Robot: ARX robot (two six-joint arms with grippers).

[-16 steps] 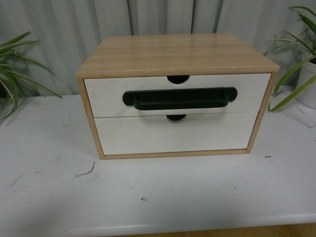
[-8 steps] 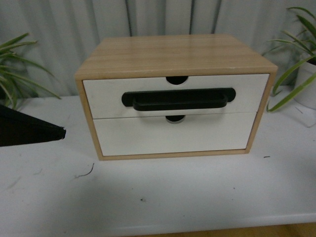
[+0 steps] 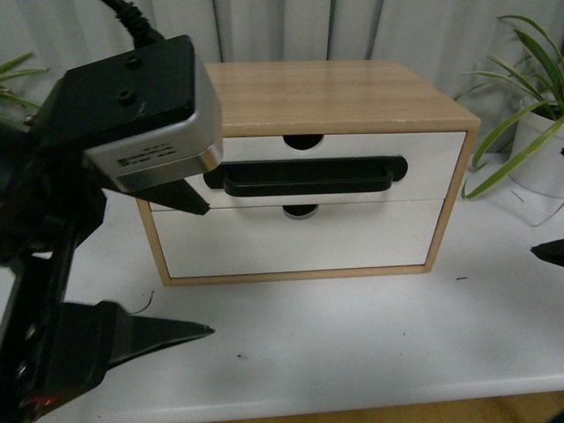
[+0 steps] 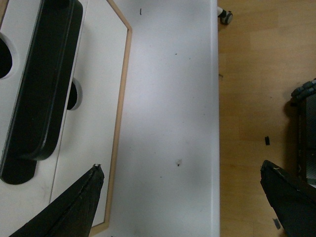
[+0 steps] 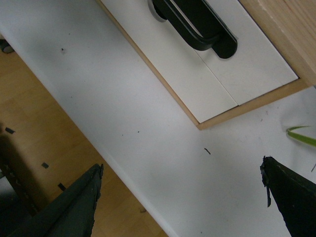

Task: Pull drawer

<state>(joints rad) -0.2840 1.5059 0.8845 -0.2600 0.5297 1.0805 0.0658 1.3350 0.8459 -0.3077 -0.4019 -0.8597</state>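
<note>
Nearest, the left tool point(image 3: 211, 271), jaws wide, hovers above the white worktop point(image 3: 352, 335); the right tool point(image 5: 180, 182) is likewise open. Beyond, the white-fronted wooden drawer point(image 3: 432, 159) sits shut, uppermost in the light wooden cabinet point(image 3: 335, 88). Approach step: next, a tool must clasp its long black bar handle point(image 3: 304, 176).

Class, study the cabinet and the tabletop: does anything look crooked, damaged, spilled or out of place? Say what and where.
Nothing much stands out. The drawer and the plain lower front sit shut and square in the cabinet, black handle level. Only a few small dark specks mark the white table.
</note>
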